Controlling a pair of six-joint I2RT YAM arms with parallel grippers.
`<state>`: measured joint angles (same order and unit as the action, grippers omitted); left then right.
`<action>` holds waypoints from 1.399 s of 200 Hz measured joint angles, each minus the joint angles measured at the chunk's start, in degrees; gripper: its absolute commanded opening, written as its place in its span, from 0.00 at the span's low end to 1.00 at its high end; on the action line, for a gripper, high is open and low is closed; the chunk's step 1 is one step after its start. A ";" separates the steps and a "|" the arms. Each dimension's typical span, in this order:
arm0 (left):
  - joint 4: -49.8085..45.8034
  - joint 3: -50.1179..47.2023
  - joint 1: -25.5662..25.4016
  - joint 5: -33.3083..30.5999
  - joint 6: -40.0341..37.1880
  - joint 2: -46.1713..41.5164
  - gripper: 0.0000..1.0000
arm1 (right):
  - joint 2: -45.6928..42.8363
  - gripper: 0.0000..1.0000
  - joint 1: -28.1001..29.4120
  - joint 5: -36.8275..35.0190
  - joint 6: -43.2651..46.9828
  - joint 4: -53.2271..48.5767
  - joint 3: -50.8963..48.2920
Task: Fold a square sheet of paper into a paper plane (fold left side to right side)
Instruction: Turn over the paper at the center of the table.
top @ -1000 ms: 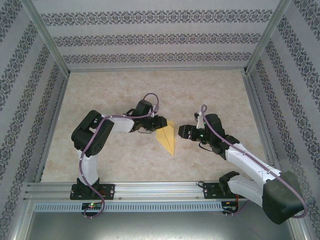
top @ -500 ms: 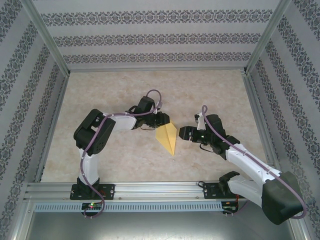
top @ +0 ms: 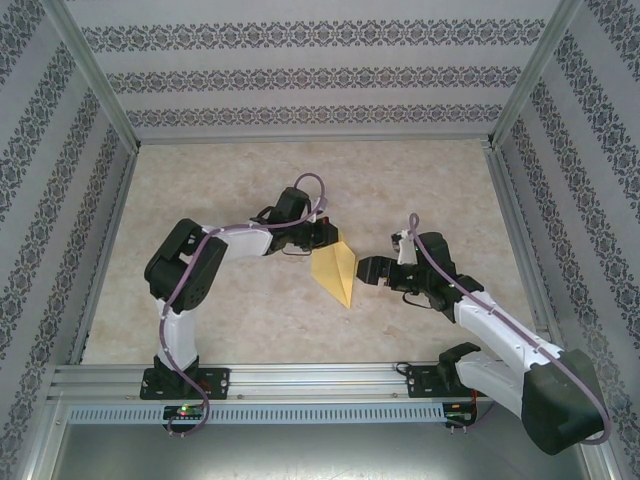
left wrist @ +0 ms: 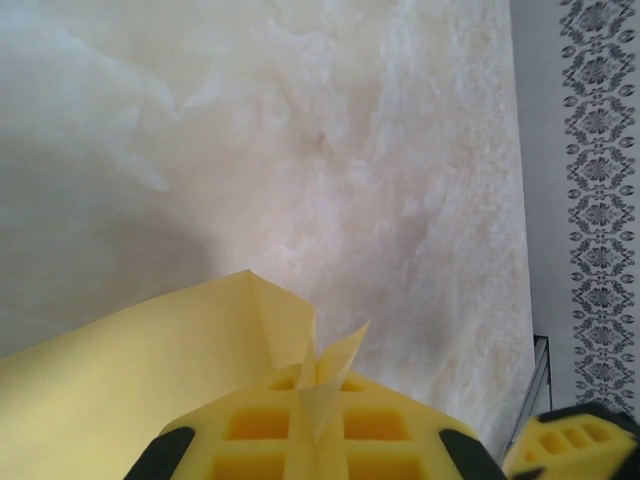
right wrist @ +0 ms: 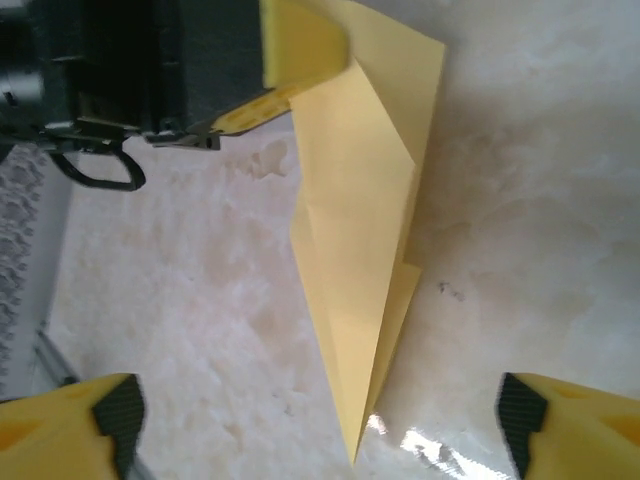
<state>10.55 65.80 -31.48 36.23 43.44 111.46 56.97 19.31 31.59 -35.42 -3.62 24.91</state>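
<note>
The yellow-orange sheet of paper (top: 337, 270) lies mid-table, folded into a slim pointed paper plane shape whose tip points toward the arms' bases. My left gripper (top: 326, 236) is shut on its far wide end. In the left wrist view the yellow pads (left wrist: 250, 430) pinch a raised fold of paper (left wrist: 130, 370) between them. My right gripper (top: 366, 269) stands open just right of the paper. In the right wrist view the plane (right wrist: 360, 220) runs down to its tip, which lies between my wide-open right gripper (right wrist: 330, 430) and touches neither finger. The left gripper (right wrist: 300, 60) holds the top corner.
The marble-patterned table (top: 230, 180) is bounded by metal frame rails (top: 300, 375) at the near edge and patterned walls (top: 300, 80) on three sides. The two arms reach toward each other over the table's middle.
My left gripper moved right onto the paper's far end and shut on it, lifting that fold. My right gripper opened wider and stayed about where it was.
</note>
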 measured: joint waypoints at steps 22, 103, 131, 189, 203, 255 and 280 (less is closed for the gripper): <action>-2.03 -0.37 0.46 -0.81 -1.18 -6.03 0.00 | -0.46 0.98 -3.54 5.38 -2.99 4.20 -1.84; -7.65 5.29 6.86 -1.97 -2.93 -21.20 0.00 | 6.64 0.98 -3.41 20.57 -21.79 32.85 -1.84; -7.61 7.85 6.86 -1.29 -2.32 -21.81 0.00 | 9.66 0.98 1.81 21.22 -24.52 36.76 0.85; -4.96 7.48 6.86 1.62 2.67 -22.58 0.00 | 15.89 0.87 5.25 21.24 -29.40 45.51 3.39; -3.78 6.64 6.86 2.10 4.00 -22.77 0.00 | 16.98 0.80 5.35 21.35 -30.60 47.60 4.13; -1.88 5.11 6.86 2.60 6.91 -22.80 0.00 | 18.60 0.40 5.70 21.42 -34.05 53.18 5.07; -1.14 4.37 6.86 2.54 7.48 -22.86 0.00 | 18.38 0.24 5.68 21.42 -34.14 53.37 5.07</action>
<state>9.41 70.17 -24.62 38.76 50.92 88.60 75.35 24.99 53.01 -69.56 49.76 29.98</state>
